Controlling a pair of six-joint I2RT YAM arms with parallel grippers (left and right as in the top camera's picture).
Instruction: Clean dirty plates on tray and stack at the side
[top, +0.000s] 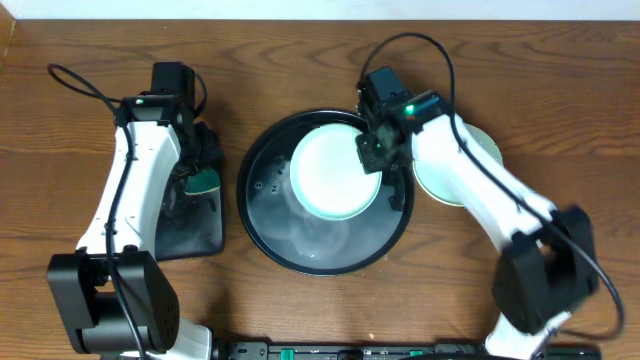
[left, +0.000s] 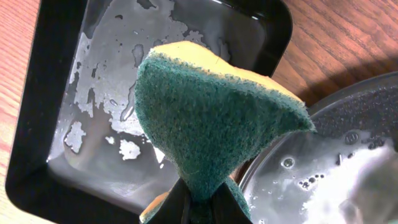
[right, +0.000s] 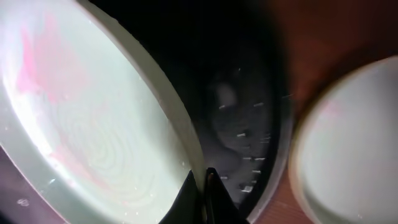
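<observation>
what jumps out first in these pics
A pale turquoise plate, smeared pink, is held above the round black tray at centre, its rim pinched by the right gripper. To the left, the left gripper holds a green and yellow sponge over a wet rectangular tray.

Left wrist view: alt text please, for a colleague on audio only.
The left gripper pinches a green-and-yellow sponge, its green scouring face toward the camera, over a wet rectangular black tray. The wet rim of the round black tray shows at lower right, on a wooden table.
</observation>
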